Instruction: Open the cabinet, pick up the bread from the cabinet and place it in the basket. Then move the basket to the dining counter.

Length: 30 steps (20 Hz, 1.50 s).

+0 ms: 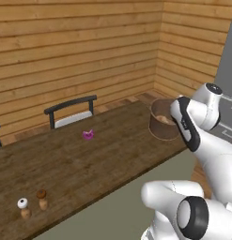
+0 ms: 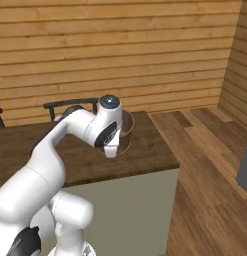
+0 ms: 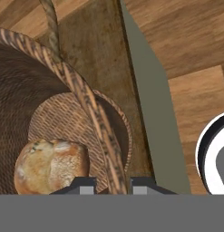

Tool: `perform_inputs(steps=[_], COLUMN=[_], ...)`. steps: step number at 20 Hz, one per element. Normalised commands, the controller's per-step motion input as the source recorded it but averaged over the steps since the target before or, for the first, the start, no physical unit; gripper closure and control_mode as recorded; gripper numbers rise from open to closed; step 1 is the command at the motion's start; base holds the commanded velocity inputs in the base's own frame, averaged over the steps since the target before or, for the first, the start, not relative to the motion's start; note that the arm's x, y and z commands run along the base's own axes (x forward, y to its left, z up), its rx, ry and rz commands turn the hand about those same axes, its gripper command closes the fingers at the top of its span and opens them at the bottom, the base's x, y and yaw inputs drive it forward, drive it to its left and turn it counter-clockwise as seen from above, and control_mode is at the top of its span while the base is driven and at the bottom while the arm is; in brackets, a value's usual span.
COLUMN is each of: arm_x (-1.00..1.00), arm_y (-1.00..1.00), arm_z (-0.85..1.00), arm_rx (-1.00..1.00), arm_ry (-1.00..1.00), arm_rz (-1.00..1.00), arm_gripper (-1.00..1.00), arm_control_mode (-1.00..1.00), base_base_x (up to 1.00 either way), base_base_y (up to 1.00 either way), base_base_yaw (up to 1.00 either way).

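Sitting on the dark wood counter (image 1: 112,140) near its far right end is the basket (image 1: 160,123), and the bread (image 3: 51,165) is lying down inside it on the woven bottom, off to one side against the wall. From the hand view you can see the hand (image 3: 113,185) right at the basket's rim, its two dark fingertips (image 3: 84,186) in close on either side of the woven rim, away from where the handle meets it. In the right base view the arm bends over the counter's corner and blocks most of the basket. Further left on the counter there's a small pink thing (image 1: 88,135), and near the front edge two little shakers (image 1: 33,204) standing side by side. A dark chair (image 1: 70,112) sits behind the counter by the plank wall.
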Motion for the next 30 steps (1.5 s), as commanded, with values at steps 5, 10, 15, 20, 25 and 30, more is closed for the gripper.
perform_inputs(steps=[5, 10, 15, 20, 25, 30], arm_x=[0.0, 0.2, 1.0, 1.0, 0.98, 0.99], arm_y=[0.0, 0.0, 0.25, 0.43, 0.33, 0.1], arm_z=[0.0, -0.02, -0.37, -0.47, -0.43, -0.45], arm_rx=[0.0, 0.0, -0.08, 0.0, 0.05, 0.04], arm_ry=[0.0, 0.0, 0.0, 0.05, 0.12, 0.08], arm_rz=[0.0, 0.0, 0.0, 0.09, 0.1, 0.05], arm_gripper=[1.0, 1.0, 1.0, 1.0, 1.0, 1.0], arm_control_mode=[1.0, -1.0, -1.0, -1.0, -1.0, -1.0], base_base_x=[0.0, 0.11, 0.0, 0.0, 0.0, 0.0], base_base_y=[0.0, 0.0, 0.0, 0.0, 0.0, 0.0], base_base_yaw=[0.0, 0.0, 0.0, 0.0, 0.0, 0.0])
